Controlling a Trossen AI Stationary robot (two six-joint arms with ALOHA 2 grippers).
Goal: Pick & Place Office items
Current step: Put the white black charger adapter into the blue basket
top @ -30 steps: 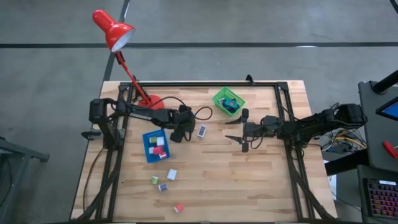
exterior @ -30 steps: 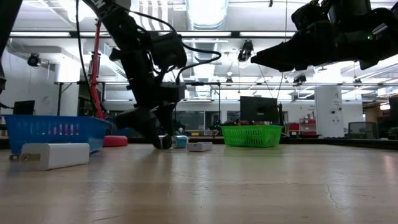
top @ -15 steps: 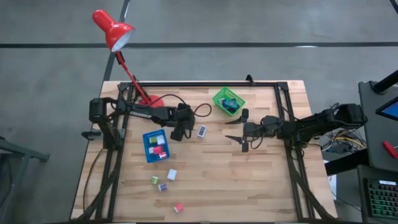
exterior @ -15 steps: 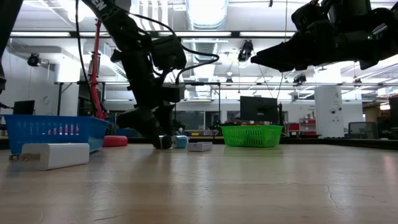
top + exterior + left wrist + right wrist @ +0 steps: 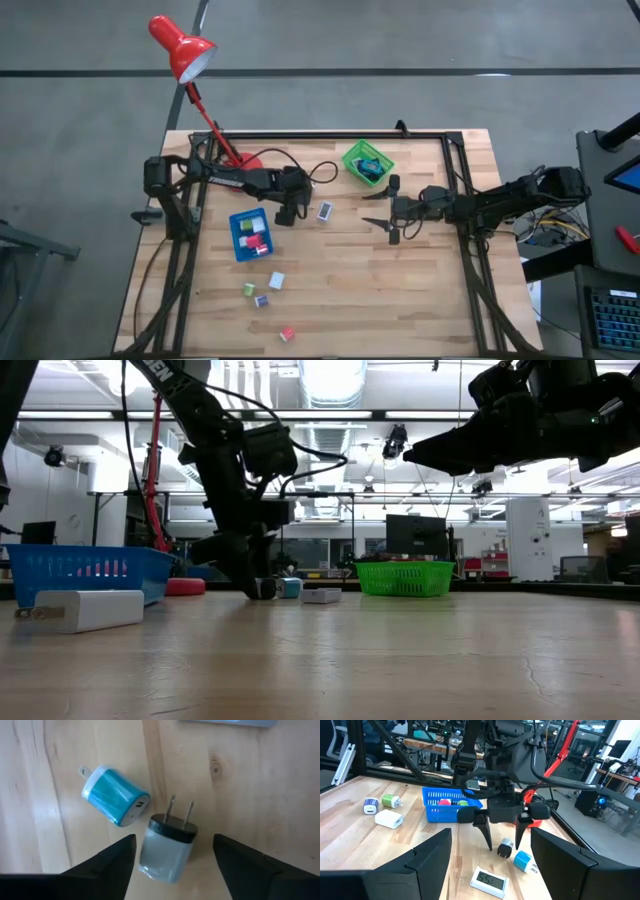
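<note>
My left gripper [image 5: 288, 214] points down over two wall chargers near the blue tray [image 5: 236, 243], which holds several small items. It is open, its fingers standing on either side of the grey charger with a black end [image 5: 167, 849] without touching it. That charger lies on its side, prongs toward my right arm. A teal charger [image 5: 114, 796] lies beside it. A small white display piece [image 5: 325, 211] lies to their right. My right gripper [image 5: 385, 210] hangs open and level above the table's middle, holding nothing.
The green basket [image 5: 367, 163] stands at the far middle with items inside. The red desk lamp's base [image 5: 245, 163] sits behind my left arm. Loose pieces lie toward the near edge: white [image 5: 276, 281], green [image 5: 248, 289], purple [image 5: 261, 300] and red [image 5: 288, 334].
My left wrist has rolled slightly above the two chargers. Neither charger has moved.
</note>
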